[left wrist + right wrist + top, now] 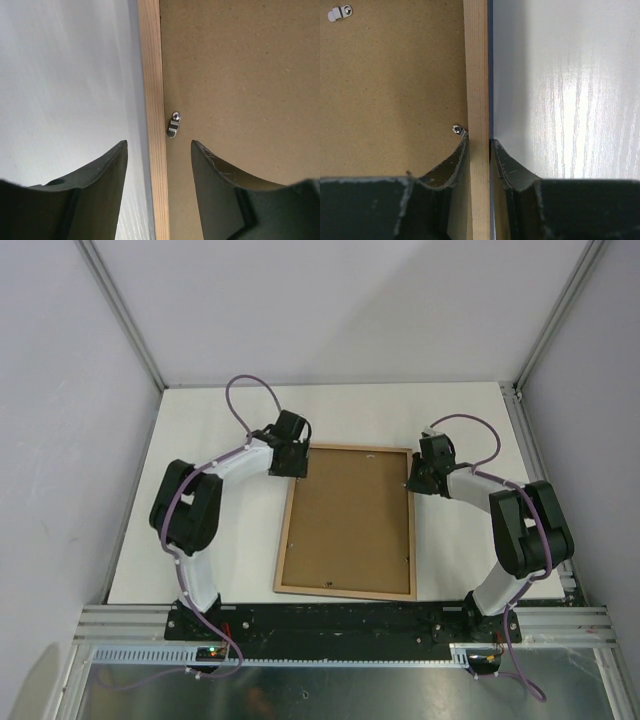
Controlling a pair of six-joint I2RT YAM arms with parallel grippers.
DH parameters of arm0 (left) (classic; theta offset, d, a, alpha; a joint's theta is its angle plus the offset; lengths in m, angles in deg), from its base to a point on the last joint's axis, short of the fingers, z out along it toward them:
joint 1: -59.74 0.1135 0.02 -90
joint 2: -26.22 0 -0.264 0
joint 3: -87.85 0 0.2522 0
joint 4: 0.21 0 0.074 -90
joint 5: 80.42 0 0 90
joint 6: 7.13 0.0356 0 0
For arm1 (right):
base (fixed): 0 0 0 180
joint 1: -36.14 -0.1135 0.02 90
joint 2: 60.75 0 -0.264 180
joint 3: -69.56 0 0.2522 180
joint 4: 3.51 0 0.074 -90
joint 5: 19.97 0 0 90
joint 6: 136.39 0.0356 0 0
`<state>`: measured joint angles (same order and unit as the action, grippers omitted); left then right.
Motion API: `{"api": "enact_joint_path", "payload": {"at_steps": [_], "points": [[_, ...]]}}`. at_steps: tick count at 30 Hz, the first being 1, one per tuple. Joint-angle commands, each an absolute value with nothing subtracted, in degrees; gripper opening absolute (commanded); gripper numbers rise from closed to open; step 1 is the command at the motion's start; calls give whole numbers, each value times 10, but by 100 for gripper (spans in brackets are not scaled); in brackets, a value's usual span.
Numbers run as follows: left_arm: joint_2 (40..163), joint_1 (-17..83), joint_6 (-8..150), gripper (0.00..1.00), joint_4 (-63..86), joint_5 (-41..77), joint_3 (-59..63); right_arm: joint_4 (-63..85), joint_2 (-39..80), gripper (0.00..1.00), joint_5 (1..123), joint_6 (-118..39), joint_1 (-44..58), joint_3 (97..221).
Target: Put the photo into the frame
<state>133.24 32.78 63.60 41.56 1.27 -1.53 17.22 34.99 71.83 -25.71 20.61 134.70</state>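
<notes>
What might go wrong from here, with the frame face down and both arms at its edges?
The right fingers pinch the frame only by its thin right rail; lifting there may twist or drop it. Their inner finger sits beside a small metal clip, which could turn and loosen the backing board. The left fingers stand open astride the left rail and might snag a second clip.

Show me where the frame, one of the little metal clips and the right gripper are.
the frame (151, 60), left wrist view, wooden side rail.
metal clip (173, 125), left wrist view, its middle.
right gripper (479, 146), right wrist view, between fingertips straddling the rail.
</notes>
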Motion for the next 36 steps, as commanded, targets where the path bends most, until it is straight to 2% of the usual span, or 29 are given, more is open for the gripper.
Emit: {"api": "enact_joint_path", "payload": {"at_steps": [1, 15, 26, 36], "points": [[1356, 338, 677, 57, 421, 30, -58, 188, 329, 0, 684, -266, 201, 1333], [1387, 345, 690, 52, 421, 50, -56, 183, 328, 0, 671, -262, 204, 1324], [1399, 355, 685, 39, 420, 34, -54, 183, 325, 0, 665, -262, 206, 1324], [1408, 357, 680, 17, 420, 16, -51, 184, 322, 0, 664, -263, 207, 1323]]}}
